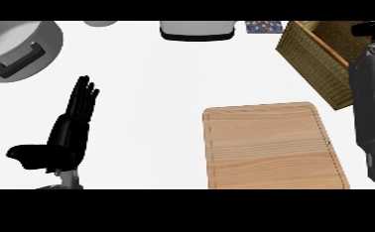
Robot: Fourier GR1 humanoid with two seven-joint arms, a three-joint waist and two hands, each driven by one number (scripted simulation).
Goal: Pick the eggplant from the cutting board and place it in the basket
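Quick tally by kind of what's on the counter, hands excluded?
Cutting board: 1
Basket: 1
Grey lidded pot: 1
White and black appliance: 1
Patterned box: 1
Small grey item at the top edge: 1
Eggplant: 0 visible
Total: 6

Grey round lid with handle [26, 50] at far left, white-and-black appliance [197, 30], small patterned box [264, 26]

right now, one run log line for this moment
left hand: open, resting | right arm: over basket, hand hidden | cutting board: bare | eggplant: not visible
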